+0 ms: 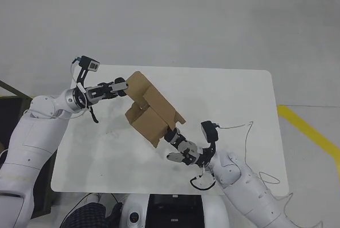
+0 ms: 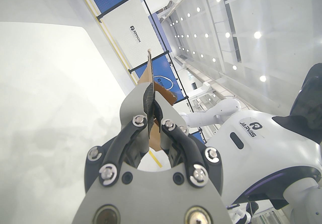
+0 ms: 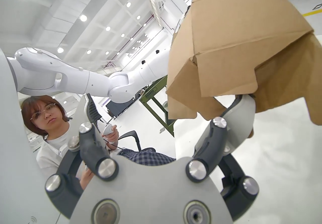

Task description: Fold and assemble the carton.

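My left claw is clamped on the carton's thin edge. From above, the carton looks half-folded. My right claw gapes wide, one finger tucked behind a flap.

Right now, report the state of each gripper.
Left gripper: jaws closed on an edge of the carton.
Right gripper: jaws open, one against the carton, gripping nothing.

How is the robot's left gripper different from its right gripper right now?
The left gripper is shut, pinching a thin edge of the carton. The right gripper is open, with its fingers spread wide. The left gripper is at the carton's end farther from the robot, and the right gripper is at the nearer end, with one finger against a flap. Both are grey-and-black, two-fingered, and touching the carton.
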Controlling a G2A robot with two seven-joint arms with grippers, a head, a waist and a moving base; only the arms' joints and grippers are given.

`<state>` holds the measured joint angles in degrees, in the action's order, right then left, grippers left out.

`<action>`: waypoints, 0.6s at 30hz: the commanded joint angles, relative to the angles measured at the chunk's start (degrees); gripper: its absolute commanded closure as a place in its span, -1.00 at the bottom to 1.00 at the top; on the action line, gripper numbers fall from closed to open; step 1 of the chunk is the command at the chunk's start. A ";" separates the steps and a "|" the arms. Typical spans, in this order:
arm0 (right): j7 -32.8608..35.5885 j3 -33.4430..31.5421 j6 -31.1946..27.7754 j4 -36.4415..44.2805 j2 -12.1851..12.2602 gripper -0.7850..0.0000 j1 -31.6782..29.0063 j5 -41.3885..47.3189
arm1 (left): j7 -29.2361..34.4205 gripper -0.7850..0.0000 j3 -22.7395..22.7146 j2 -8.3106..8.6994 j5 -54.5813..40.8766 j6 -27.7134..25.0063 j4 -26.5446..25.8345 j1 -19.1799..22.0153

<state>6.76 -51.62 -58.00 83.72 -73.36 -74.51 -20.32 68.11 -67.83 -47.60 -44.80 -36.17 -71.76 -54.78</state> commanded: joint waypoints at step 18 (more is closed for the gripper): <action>-6.31 4.09 0.00 -5.47 0.15 -1.00 3.69 2.17 | 0.00 1.00 0.00 0.00 0.00 0.00 0.00 0.00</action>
<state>0.81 -47.78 -58.00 78.38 -73.19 -70.94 -18.62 68.11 -67.83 -47.60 -44.80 -36.17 -71.76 -54.78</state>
